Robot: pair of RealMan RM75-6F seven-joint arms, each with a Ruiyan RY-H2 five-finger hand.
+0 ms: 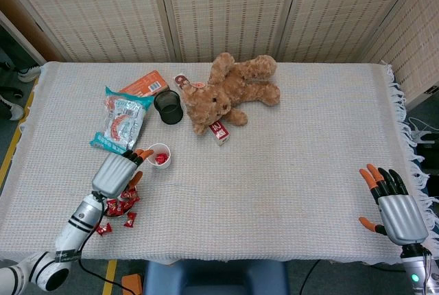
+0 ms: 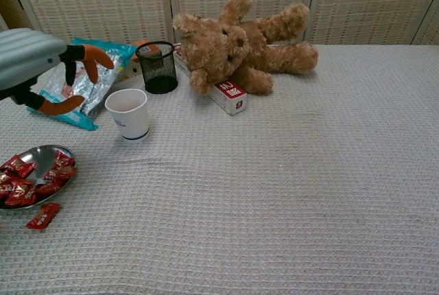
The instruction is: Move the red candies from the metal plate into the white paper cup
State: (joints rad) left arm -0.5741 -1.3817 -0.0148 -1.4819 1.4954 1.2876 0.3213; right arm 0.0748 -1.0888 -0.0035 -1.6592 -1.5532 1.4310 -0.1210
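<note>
The white paper cup [image 1: 159, 156] [image 2: 128, 112] stands upright at the table's left, with a red candy showing inside it in the head view. The metal plate [image 2: 40, 158] lies near the front left edge and holds several red candies [image 2: 31, 182] [image 1: 118, 204]. Two more candies lie on the cloth just in front of the plate. My left hand [image 1: 116, 172] [image 2: 42, 63] hovers above and between cup and plate, fingers spread, holding nothing. My right hand [image 1: 391, 206] is at the table's front right corner, fingers apart and empty.
A brown teddy bear [image 1: 230, 92] lies at the back centre with a small red-and-white box [image 1: 219, 132] by it. A black mesh cup [image 1: 169, 107], a snack bag [image 1: 121, 121] and an orange packet [image 1: 143, 84] sit behind the paper cup.
</note>
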